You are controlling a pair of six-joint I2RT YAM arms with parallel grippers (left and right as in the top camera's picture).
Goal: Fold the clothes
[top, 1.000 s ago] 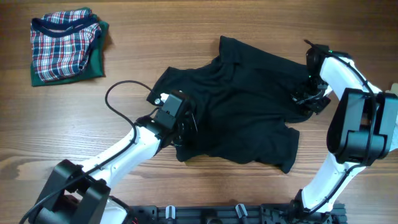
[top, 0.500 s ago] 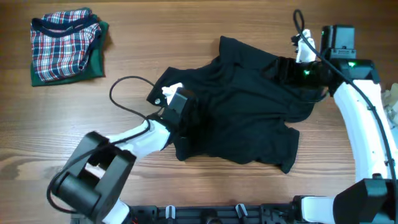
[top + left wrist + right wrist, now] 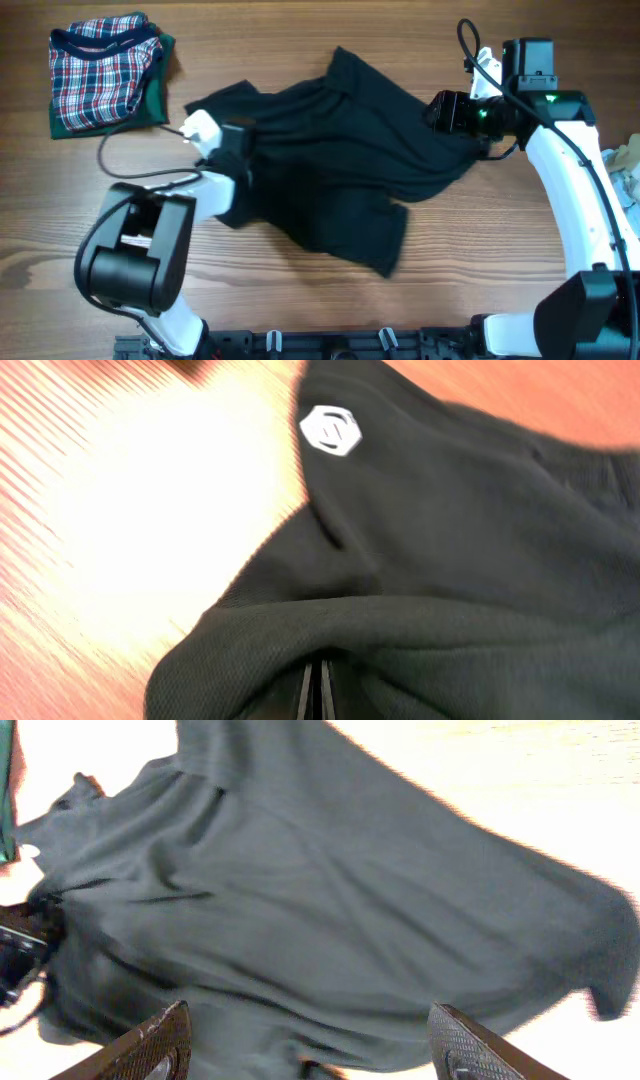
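Wood-grain table (image 3: 460, 290); something pale (image 3: 630, 165), too cropped to identify, at its right edge.

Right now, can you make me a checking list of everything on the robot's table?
Surface: wooden table, bare wood showing around the clothes.
Job's things: black shirt lies crumpled and unfolded mid-table; plaid clothes sit folded on a green garment at the far left corner.
Clutter: nothing seen.
Grippers: left gripper is shut on the black shirt's edge; right gripper is open, fingers wide apart over the shirt.
Cables: black cable loops in the air off the left arm; another cable arches off the right arm.
Surroundings: pale object at the right edge, too cut off to name.
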